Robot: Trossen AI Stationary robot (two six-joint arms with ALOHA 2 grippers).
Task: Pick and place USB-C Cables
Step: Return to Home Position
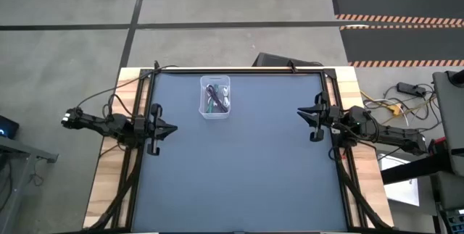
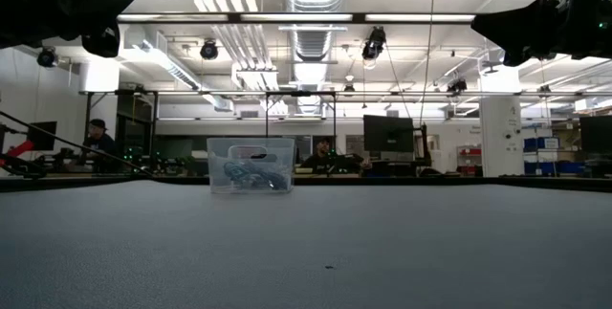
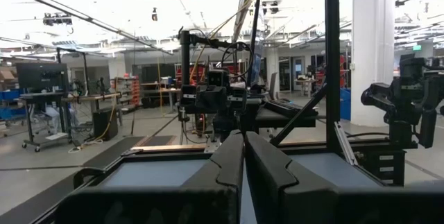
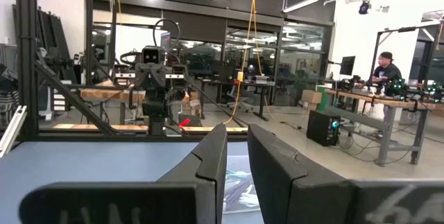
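Pressed together at the tips, the fingers of my left gripper [image 3: 244, 135] fill the foreground, pinching nothing. From above, that gripper hangs over the left edge of the dark grey table [image 1: 239, 183]. My right gripper [image 1: 304, 114] hangs over the right edge opposite, its fingers a narrow gap apart, also carrying nothing. Both are raised off the surface and well apart from the clear bin [image 1: 215, 116], which stands upright near the far edge, a little left of centre. The cables [image 1: 216, 98] lie bundled inside it, white, teal and dark purple tangled on its floor. Beyond the table, a person [image 4: 386, 64] is at a workbench.
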